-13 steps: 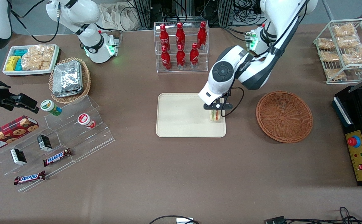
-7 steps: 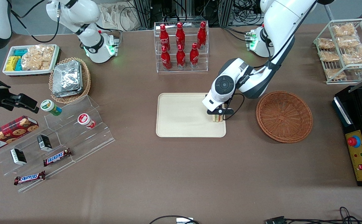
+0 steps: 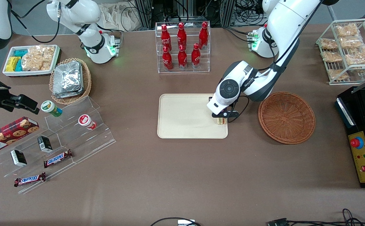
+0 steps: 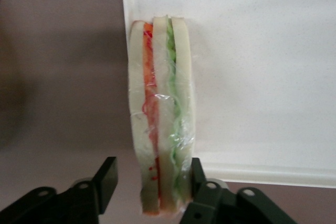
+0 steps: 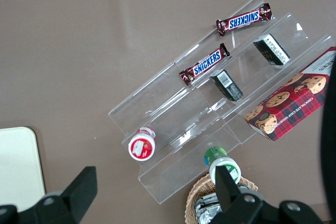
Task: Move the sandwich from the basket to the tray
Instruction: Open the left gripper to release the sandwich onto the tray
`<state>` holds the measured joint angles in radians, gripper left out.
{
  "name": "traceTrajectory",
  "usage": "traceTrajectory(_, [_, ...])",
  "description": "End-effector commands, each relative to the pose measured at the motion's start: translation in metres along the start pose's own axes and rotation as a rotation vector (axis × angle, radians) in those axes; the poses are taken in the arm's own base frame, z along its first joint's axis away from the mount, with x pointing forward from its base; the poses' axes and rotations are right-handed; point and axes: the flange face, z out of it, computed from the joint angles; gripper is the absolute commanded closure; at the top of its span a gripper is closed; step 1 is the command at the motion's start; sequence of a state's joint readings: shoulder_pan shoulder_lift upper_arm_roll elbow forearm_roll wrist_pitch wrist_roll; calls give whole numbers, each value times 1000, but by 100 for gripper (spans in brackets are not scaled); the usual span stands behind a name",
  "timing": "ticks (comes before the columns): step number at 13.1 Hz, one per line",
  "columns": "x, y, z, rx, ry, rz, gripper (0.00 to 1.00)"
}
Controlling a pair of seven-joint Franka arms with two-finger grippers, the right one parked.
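Note:
The sandwich (image 3: 221, 120) stands on its edge on the cream tray (image 3: 182, 116), at the tray's corner nearest the basket and close to the low rim. In the left wrist view the sandwich (image 4: 160, 119) shows pale bread with red and green filling under clear wrap, resting on the tray (image 4: 252, 77). My left gripper (image 3: 221, 117) straddles it from above. The gripper (image 4: 153, 168) is open: one finger (image 4: 107, 178) stands apart from the bread, while the other finger sits against it. The round reddish-brown basket (image 3: 286, 117) lies empty beside the tray, toward the working arm's end.
A clear rack of red bottles (image 3: 182, 44) stands farther from the front camera than the tray. An acrylic stepped shelf with snacks (image 3: 60, 138) and a tan basket of foil packets (image 3: 70, 80) lie toward the parked arm's end. A black control box (image 3: 362, 150) and a wire rack (image 3: 348, 50) stand past the basket.
The left arm has come down and shifted slightly toward the basket, lowering the sandwich onto the tray's corner. The wrist now sits lower over the tray.

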<state>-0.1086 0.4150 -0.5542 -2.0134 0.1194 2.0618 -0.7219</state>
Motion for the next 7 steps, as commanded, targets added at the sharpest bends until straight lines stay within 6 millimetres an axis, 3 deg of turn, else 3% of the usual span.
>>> traceTrajectory(1, [-7, -8, -70, 55, 12, -9, 0])
traceTrajectory(4, [-20, -20, -164, 73, 42, -11, 0])
traceTrajectory(5, [-21, -39, -205, 58, 59, 3, 0])
traceTrajectory(7, [-12, -109, -277, -3, 70, -28, 0])
